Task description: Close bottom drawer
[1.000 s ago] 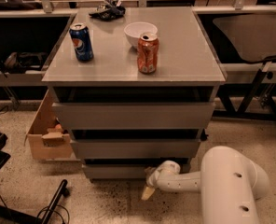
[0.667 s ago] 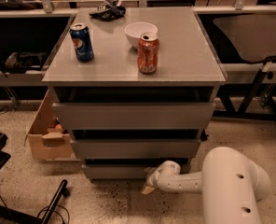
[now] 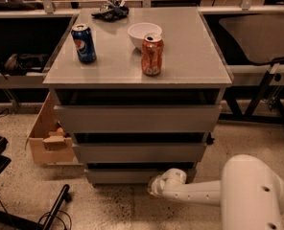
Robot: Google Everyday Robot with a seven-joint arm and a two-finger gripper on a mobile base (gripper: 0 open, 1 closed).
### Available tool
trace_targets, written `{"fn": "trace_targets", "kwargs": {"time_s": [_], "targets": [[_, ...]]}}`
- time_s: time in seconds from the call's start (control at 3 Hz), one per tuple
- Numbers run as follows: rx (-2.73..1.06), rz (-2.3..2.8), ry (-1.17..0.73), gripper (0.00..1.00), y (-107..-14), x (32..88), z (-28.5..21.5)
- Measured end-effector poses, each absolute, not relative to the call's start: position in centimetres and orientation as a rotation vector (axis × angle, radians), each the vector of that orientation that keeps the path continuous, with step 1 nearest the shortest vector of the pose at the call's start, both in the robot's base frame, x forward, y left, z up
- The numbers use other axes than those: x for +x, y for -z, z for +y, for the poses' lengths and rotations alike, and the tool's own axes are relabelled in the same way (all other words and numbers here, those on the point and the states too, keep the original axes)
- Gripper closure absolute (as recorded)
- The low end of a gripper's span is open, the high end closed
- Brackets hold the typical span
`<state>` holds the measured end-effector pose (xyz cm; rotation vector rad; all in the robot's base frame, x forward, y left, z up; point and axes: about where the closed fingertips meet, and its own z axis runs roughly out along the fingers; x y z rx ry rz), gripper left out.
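The gripper (image 3: 154, 186), at the end of the robot's white rounded arm (image 3: 238, 193), sits low to the floor below the bench's front edge, towards its right corner. It is right up against the right part of the bottom drawer (image 3: 127, 176). Whether the gripper is spread or pressed together I cannot tell.

The bottom drawer is the lowest, slimmest plain grey front panel of the grey cabinet, with a thin dark gap showing above it. Over it are the middle grey drawer front (image 3: 139, 153) and the taller top grey drawer front (image 3: 137, 119).

On the flat grey bench (image 3: 192, 47), an orange soda can (image 3: 152, 54) stands upright near the middle. A round white bowl (image 3: 143, 32) is just behind it. A blue cola can (image 3: 83, 43) stands upright near the left edge. A black crumpled bundle (image 3: 111, 11) lies at the back edge. On the floor beside the bench's left edge sits an open brown cardboard box (image 3: 48, 138).
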<state>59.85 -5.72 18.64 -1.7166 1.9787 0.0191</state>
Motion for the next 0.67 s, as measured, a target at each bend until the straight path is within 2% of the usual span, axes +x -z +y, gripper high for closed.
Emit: {"fn": "trace_targets", "kwargs": {"time_s": [0.33,0.67], "targets": [[-1.708,1.985,0.095,0.94,-24.8,57.0,-7.9],[-1.803,1.971,0.333,1.00,-31.9,54.7,-12.9]]}}
